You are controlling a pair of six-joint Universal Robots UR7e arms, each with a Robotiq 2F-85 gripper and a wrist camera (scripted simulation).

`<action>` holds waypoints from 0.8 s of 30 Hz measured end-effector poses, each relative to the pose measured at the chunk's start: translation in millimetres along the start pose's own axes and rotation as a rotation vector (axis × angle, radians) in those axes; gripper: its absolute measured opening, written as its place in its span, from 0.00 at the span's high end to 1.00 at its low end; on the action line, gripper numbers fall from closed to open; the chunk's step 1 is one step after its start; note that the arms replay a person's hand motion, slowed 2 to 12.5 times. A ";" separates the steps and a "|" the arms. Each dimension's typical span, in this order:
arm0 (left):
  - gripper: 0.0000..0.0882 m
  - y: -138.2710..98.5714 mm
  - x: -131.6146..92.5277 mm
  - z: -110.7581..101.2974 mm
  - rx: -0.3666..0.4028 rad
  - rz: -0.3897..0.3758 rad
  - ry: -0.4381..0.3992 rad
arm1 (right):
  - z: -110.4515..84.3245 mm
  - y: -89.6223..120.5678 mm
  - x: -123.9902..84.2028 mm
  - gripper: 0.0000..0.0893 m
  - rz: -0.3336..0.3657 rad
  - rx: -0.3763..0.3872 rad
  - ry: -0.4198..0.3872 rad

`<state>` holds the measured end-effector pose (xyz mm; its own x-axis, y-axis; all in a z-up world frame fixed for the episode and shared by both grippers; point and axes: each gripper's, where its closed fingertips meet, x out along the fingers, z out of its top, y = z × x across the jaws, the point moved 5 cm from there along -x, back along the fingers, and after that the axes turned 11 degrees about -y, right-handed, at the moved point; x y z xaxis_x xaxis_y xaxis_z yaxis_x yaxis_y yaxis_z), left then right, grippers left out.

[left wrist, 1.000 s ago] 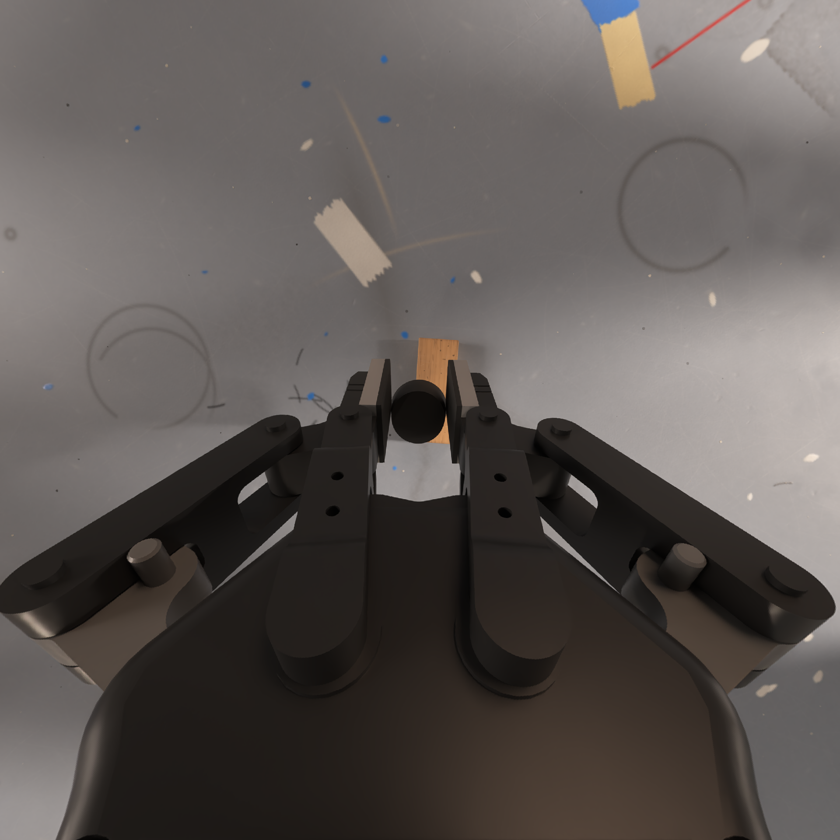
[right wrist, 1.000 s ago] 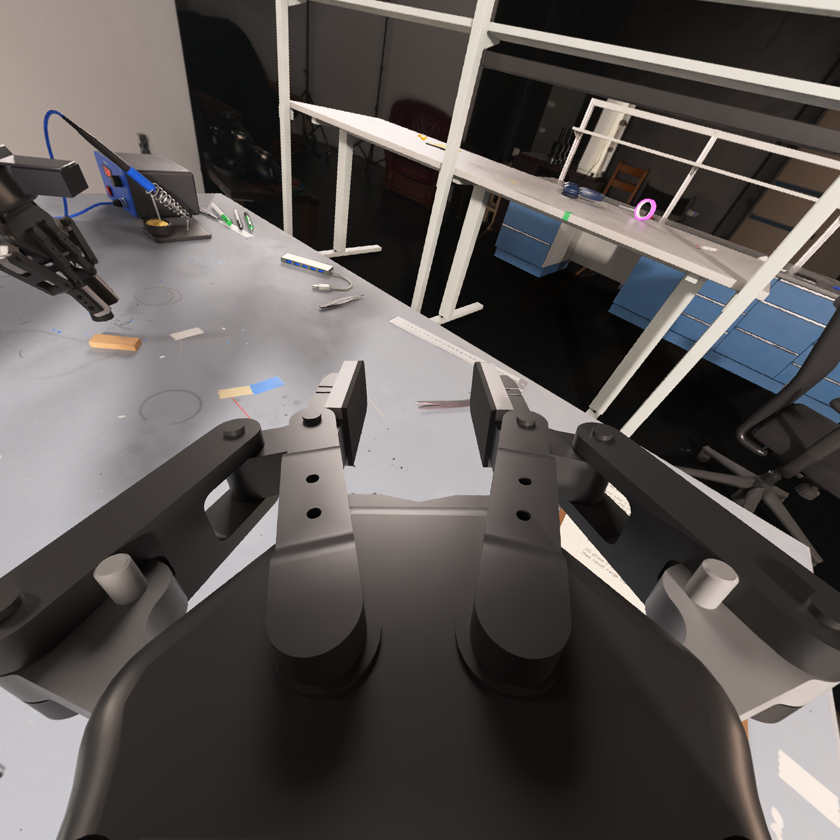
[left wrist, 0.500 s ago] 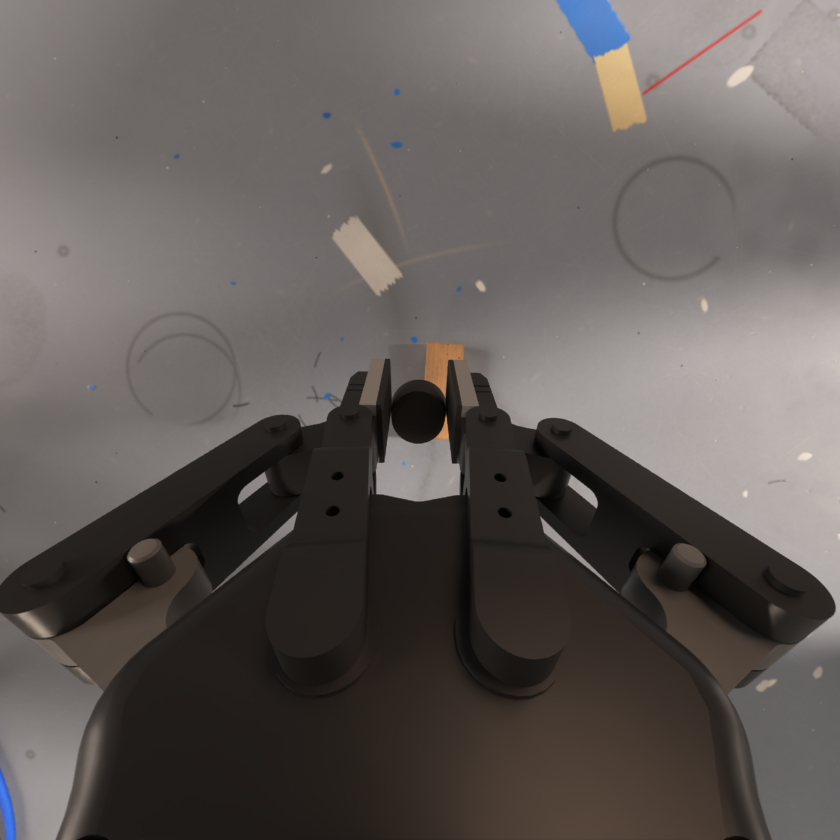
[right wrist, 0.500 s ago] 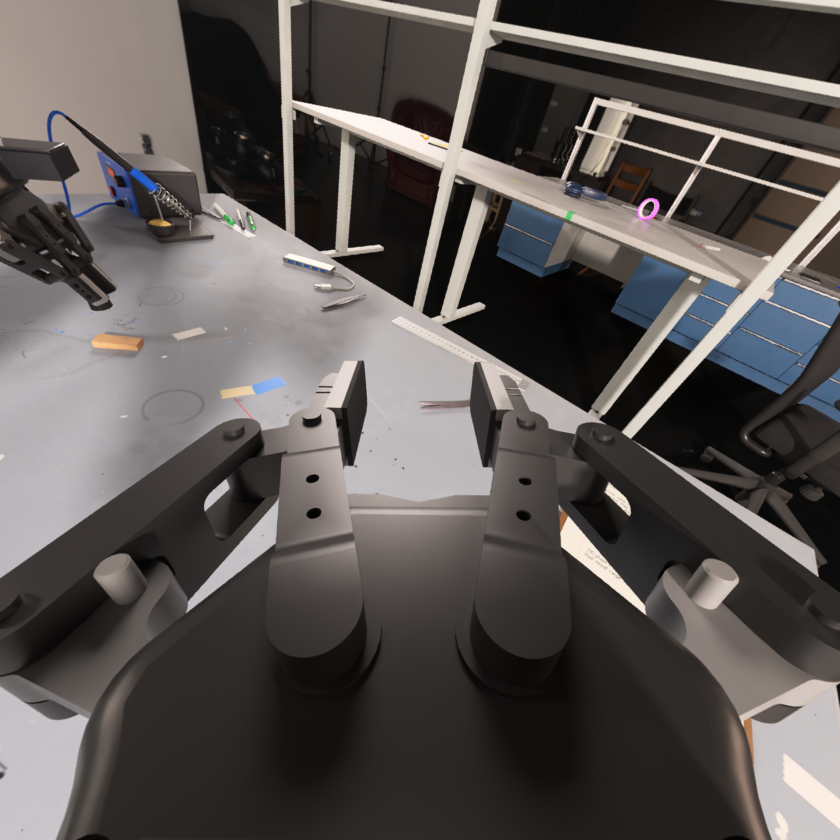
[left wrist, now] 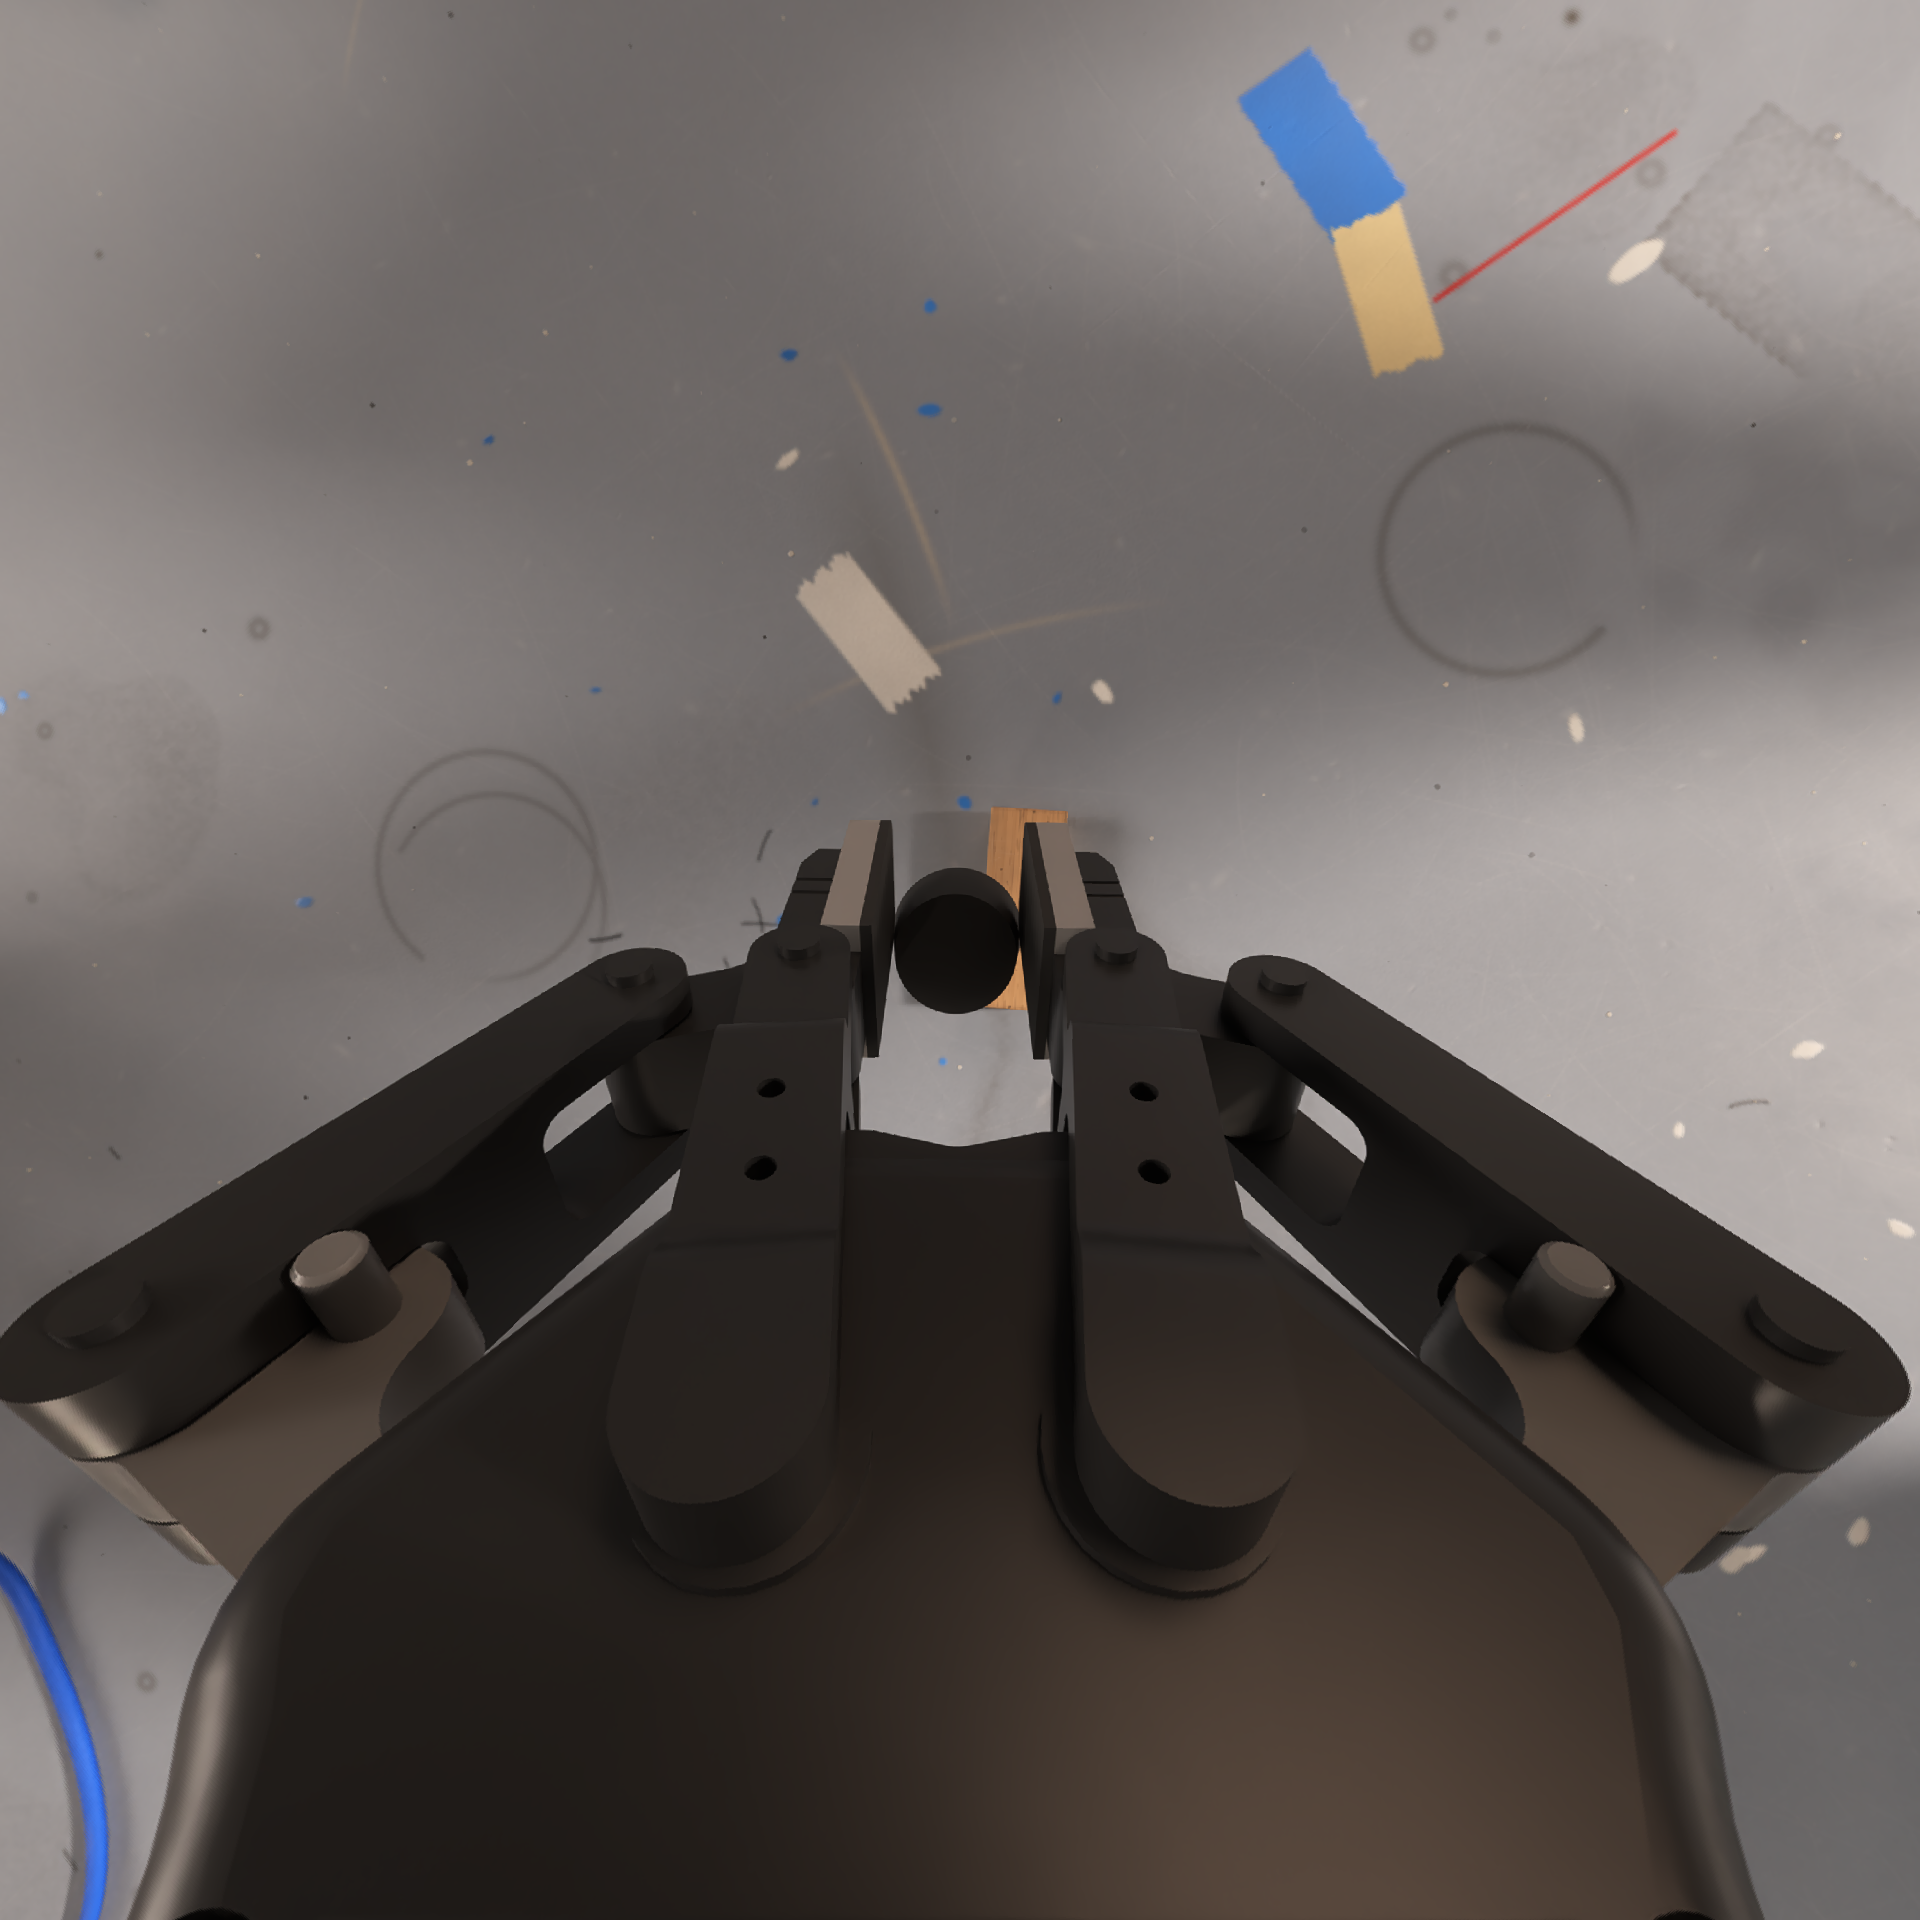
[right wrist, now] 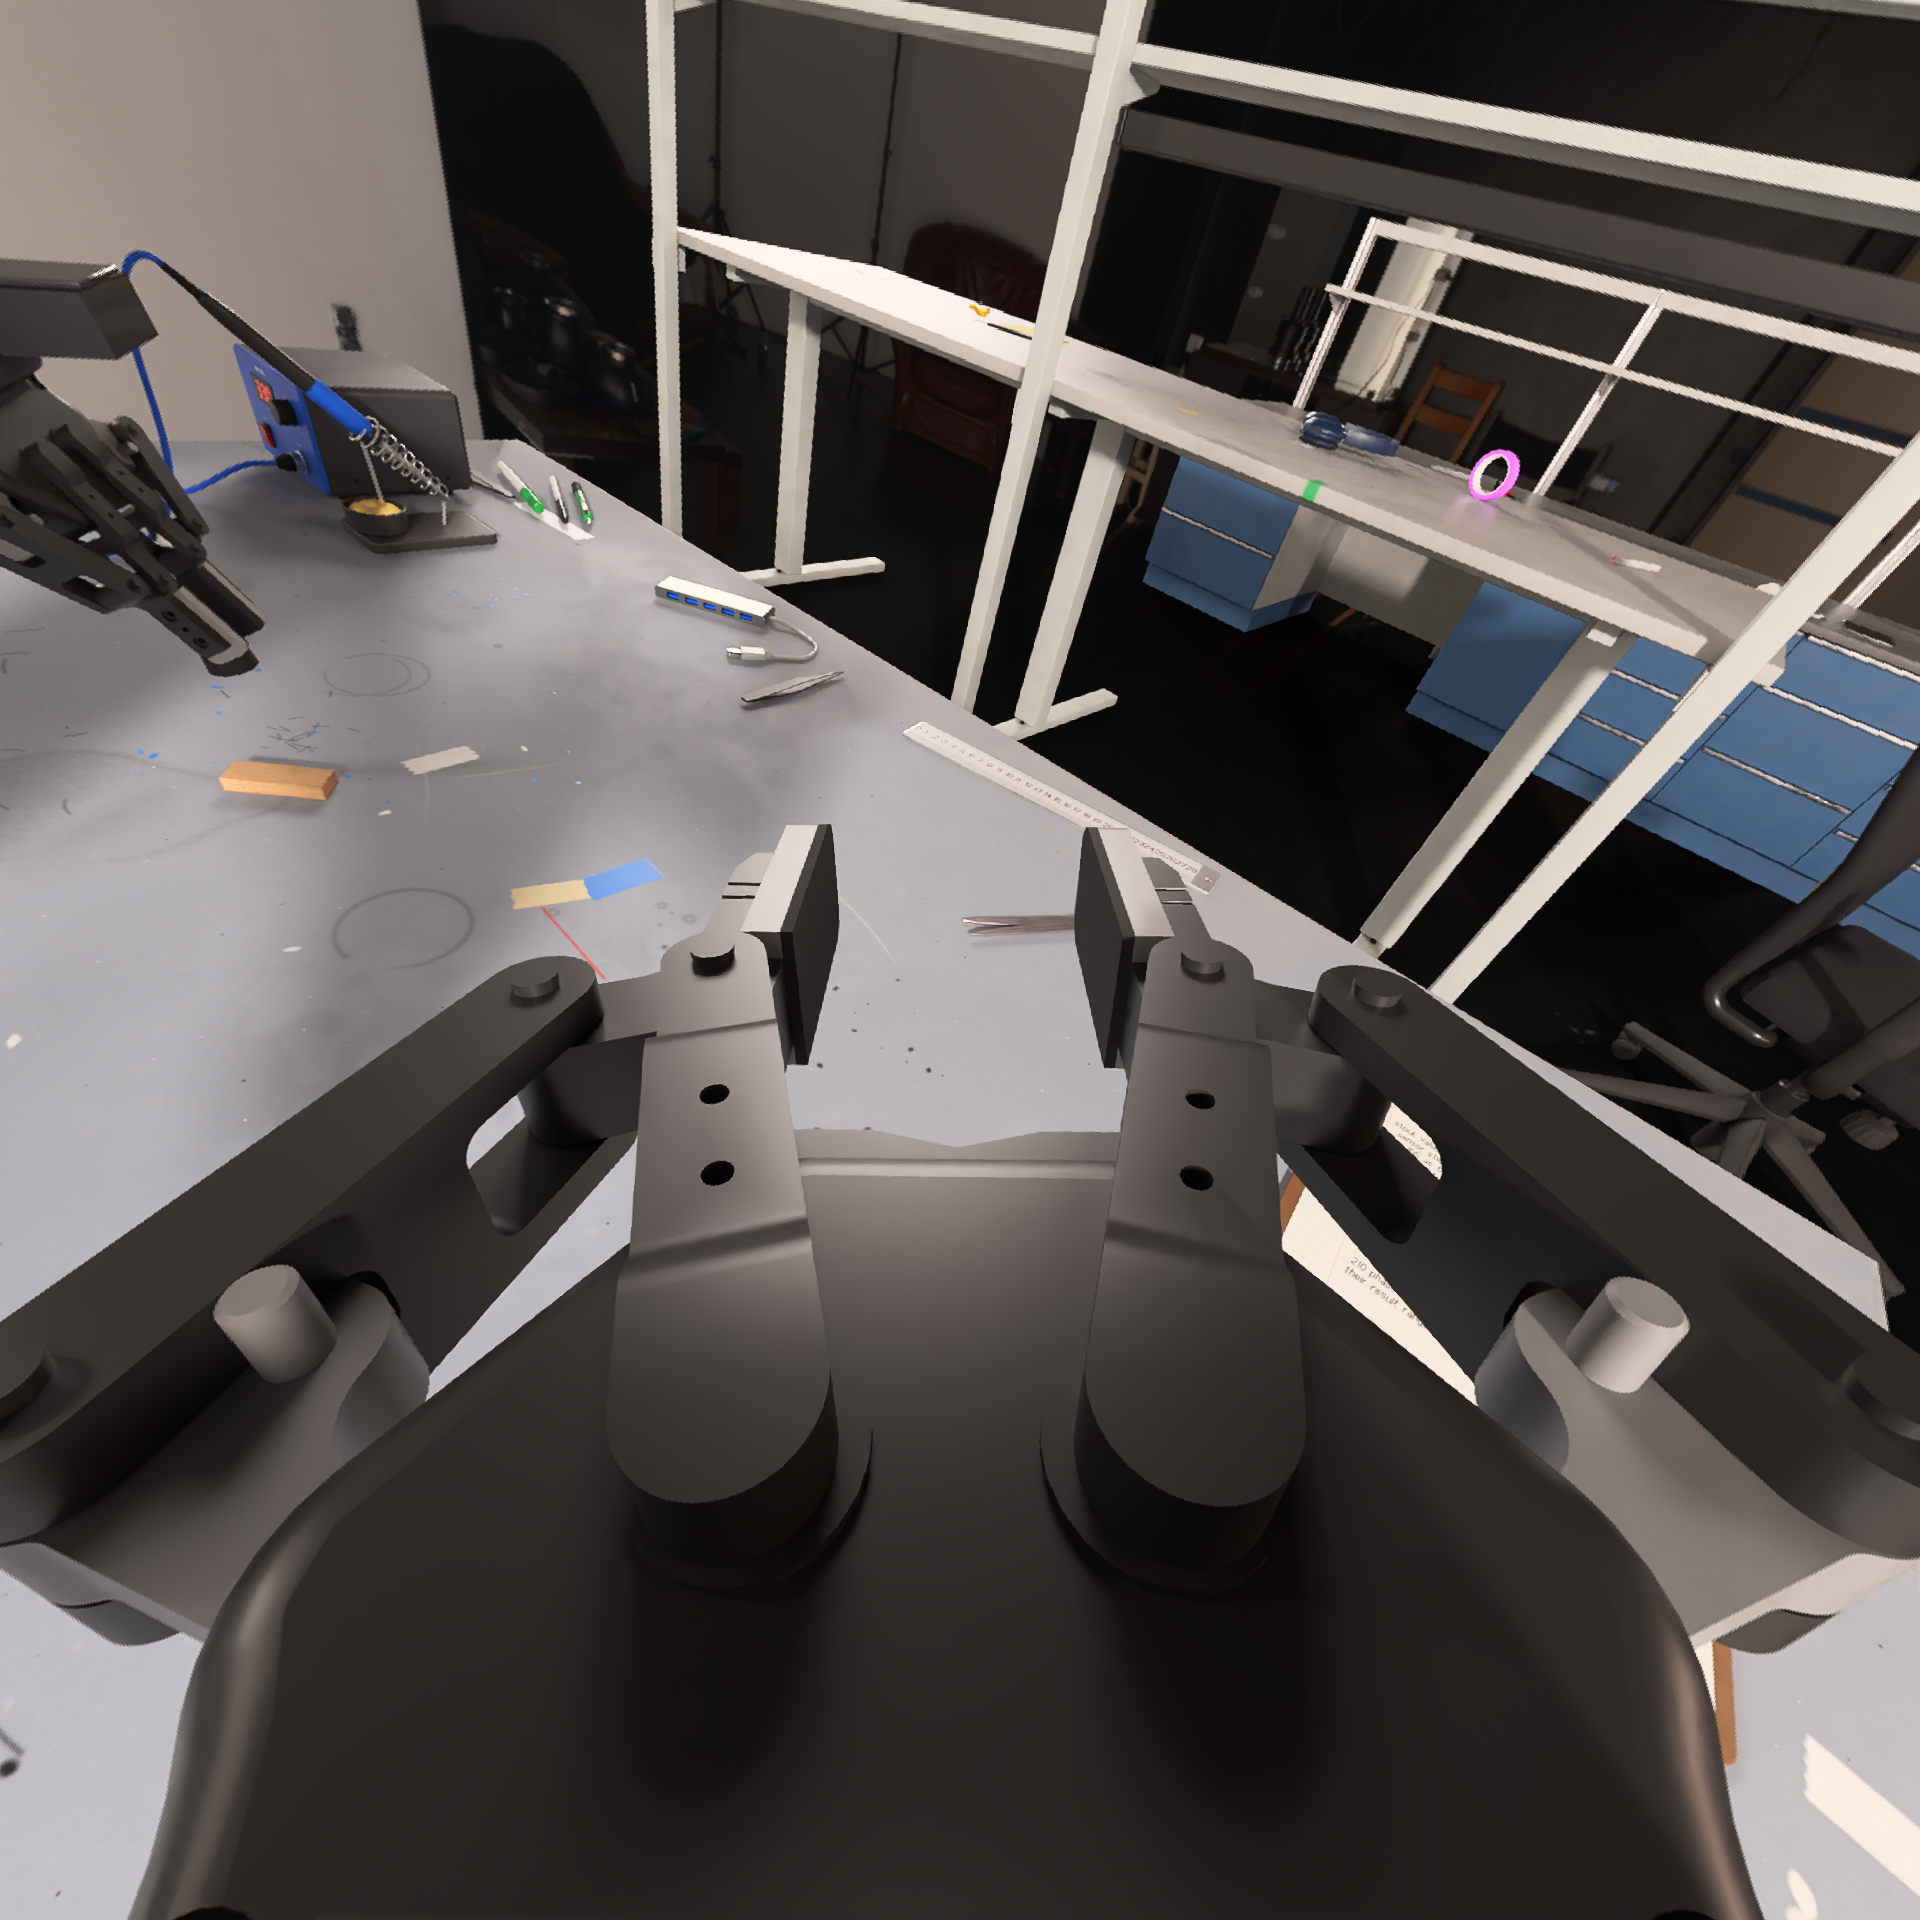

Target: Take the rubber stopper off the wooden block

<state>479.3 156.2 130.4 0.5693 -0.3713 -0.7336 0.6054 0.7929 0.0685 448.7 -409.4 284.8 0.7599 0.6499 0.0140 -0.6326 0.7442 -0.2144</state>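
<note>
My left gripper (left wrist: 956, 883) is shut on the black rubber stopper (left wrist: 954, 940) and holds it in the air above the grey table. The wooden block (left wrist: 1006, 862) lies flat on the table far below, partly hidden behind the stopper and the right finger. In the right wrist view the block (right wrist: 278, 780) lies bare at the left, and the left gripper (right wrist: 231, 657) hangs well above it; the stopper between its fingers is hard to make out there. My right gripper (right wrist: 956, 914) is open and empty, above the table's near right part.
Tape strips (left wrist: 868, 632), (left wrist: 1345, 208) and drawn circles (left wrist: 1507, 551) mark the table. A soldering station (right wrist: 353, 426), pens (right wrist: 561, 499), a USB hub (right wrist: 717, 603), tweezers (right wrist: 790, 688), a ruler (right wrist: 1039, 790) and scissors (right wrist: 1013, 925) lie along the table's far edge. A blue cable (left wrist: 73, 1745) runs at lower left.
My left gripper has risen higher with the stopper and drifted away from the block, which looks smaller and slides right behind the fingers. The right gripper has moved only very slightly.
</note>
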 end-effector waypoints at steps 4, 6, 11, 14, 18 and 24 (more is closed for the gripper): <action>0.75 -0.1 -4.0 3.8 0.003 0.002 -0.013 | -0.4 0.3 0.4 0.53 0.001 -0.001 0.003; 0.75 -0.1 -6.0 5.7 0.005 0.004 -0.019 | -0.6 0.4 0.6 0.53 0.001 -0.001 0.004; 0.75 -0.5 -11.2 10.6 0.009 0.007 -0.035 | -1.2 0.4 0.9 0.53 -0.001 -0.003 0.008; 0.75 -0.8 -14.3 13.6 0.012 0.009 -0.045 | -1.4 0.4 1.1 0.53 -0.002 -0.005 0.010; 0.75 -1.4 -18.6 17.7 0.017 0.012 -0.057 | -1.8 0.2 1.1 0.53 -0.003 -0.006 0.012; 0.75 -2.8 -24.9 24.1 0.027 0.017 -0.077 | -2.1 -0.2 0.8 0.53 -0.006 -0.008 0.015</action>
<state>476.8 151.6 164.8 0.6199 -0.3949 -0.6781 0.6097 0.7864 0.0994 449.8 -409.3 282.8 0.7655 0.6434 0.0010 -0.6271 0.7465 -0.2222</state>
